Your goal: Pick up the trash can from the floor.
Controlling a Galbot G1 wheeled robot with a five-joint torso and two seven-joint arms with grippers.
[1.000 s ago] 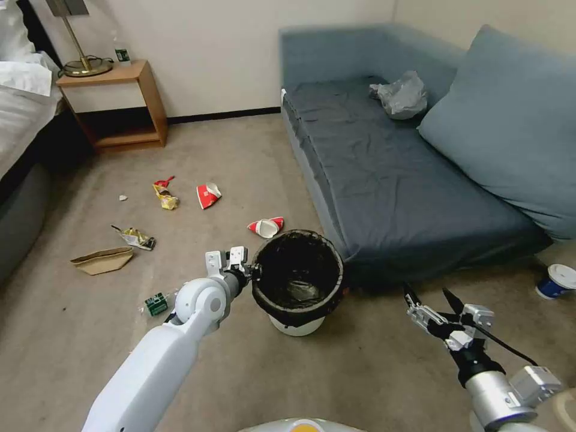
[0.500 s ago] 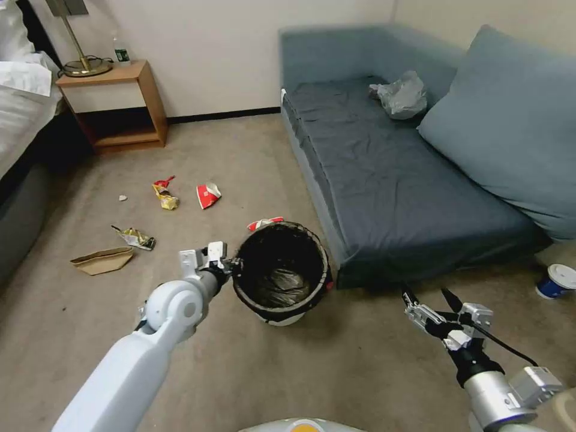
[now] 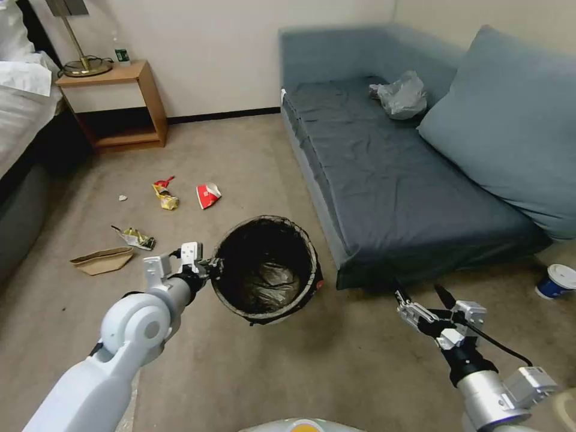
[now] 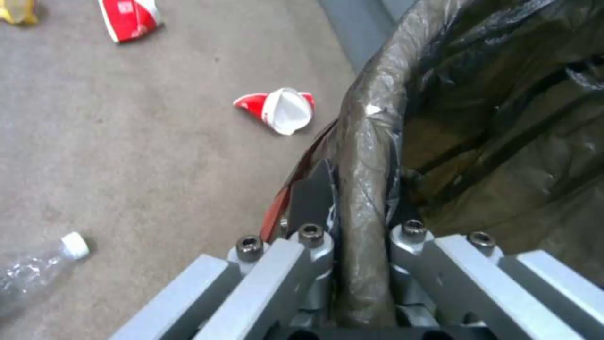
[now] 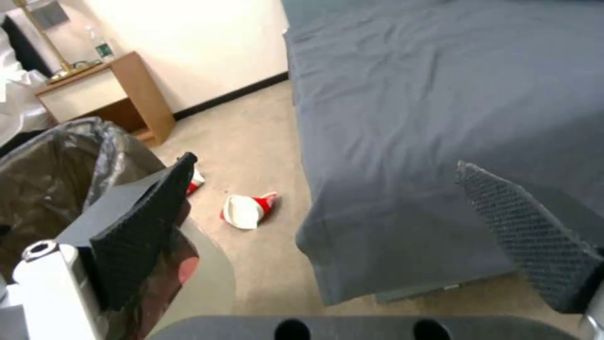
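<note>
The trash can point(image 3: 264, 270), lined with a black bag, hangs tilted above the floor point(image 3: 252, 156), its mouth turned toward me and its white body hidden. My left gripper point(image 3: 209, 267) is shut on its near-left rim. In the left wrist view the bag-covered rim point(image 4: 365, 156) runs between the fingers point(image 4: 311, 193) of the left gripper point(image 4: 362, 208). My right gripper point(image 3: 420, 297) hovers open to the right of the can, well above the carpet. In the right wrist view the right gripper point(image 5: 324, 170) stands wide open with nothing between its pads, with the trash can point(image 5: 56, 160) beside it.
A blue sofa point(image 3: 390, 162) stands close to the right of the can, and a blue-and-white paper cup point(image 3: 555, 281) sits by its corner. Red cups point(image 3: 207, 194), wrappers point(image 3: 137, 237) and a brown paper bag point(image 3: 102, 260) lie left. A plastic bottle point(image 4: 37, 269) lies under my left arm.
My left arm has raised the trash can off the carpet and carried it left and toward me; it now tilts and hides the nearer red cup. The right gripper has barely moved.
</note>
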